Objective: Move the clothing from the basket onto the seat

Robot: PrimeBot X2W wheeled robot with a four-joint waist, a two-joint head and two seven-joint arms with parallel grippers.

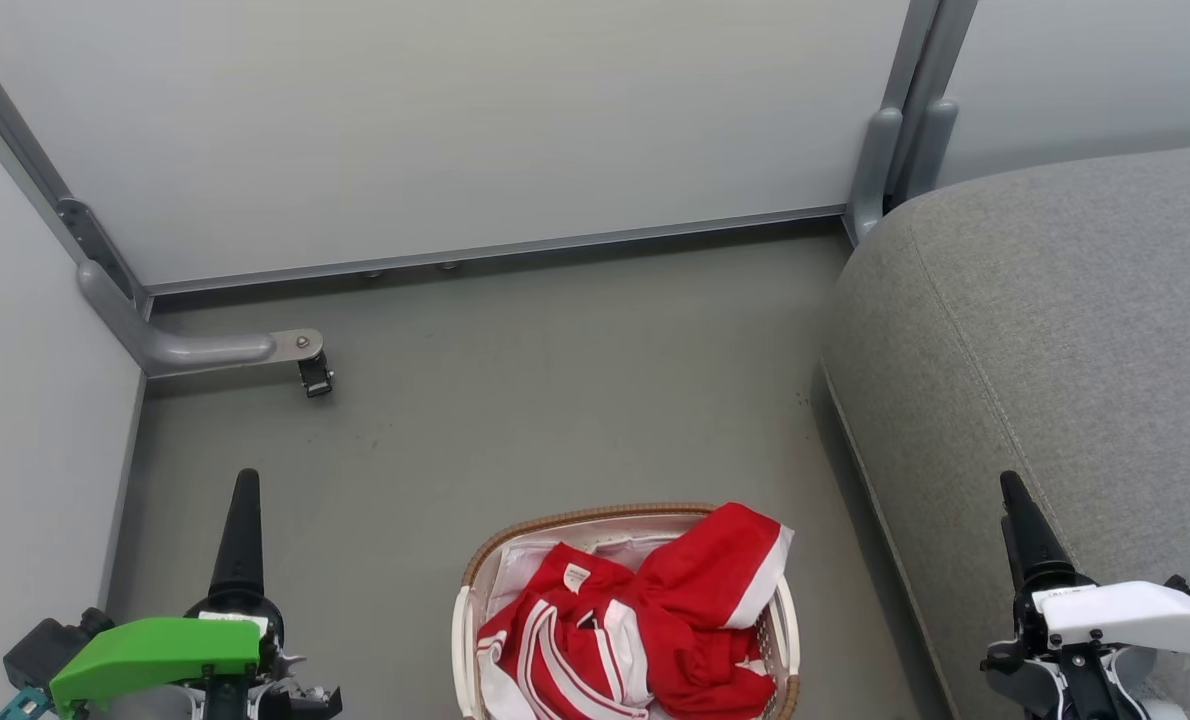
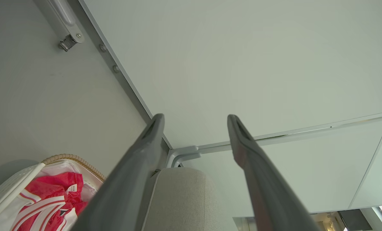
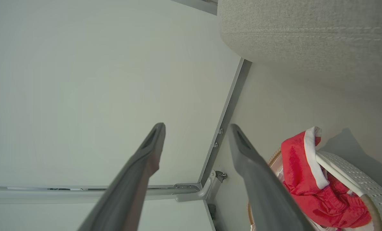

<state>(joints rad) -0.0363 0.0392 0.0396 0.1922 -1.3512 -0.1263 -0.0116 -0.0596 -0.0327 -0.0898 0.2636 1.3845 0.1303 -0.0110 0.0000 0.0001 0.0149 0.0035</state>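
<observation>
The white perforated basket (image 1: 575,520) with its brown woven rim stands on the floor at the bottom centre of the head view. Red clothing (image 1: 655,620) with white stripes and trim is heaped inside, one piece draped over the right rim. To the right rises the big grey seat (image 1: 1055,330). My left gripper (image 1: 245,490) hangs left of the basket, open and holding nothing; its wrist view shows the left gripper (image 2: 195,118), the clothing (image 2: 54,189) and the basket (image 2: 11,189). My right gripper (image 1: 1013,490) is open in front of the seat; the right gripper (image 3: 196,128) has the clothing (image 3: 300,173) at its lower right.
White partition panels (image 1: 455,130) on grey metal frames wall in the back and left. A frame foot with a small caster (image 1: 310,365) juts onto the grey floor (image 1: 555,380) at the left. Open floor lies between the basket and the back wall.
</observation>
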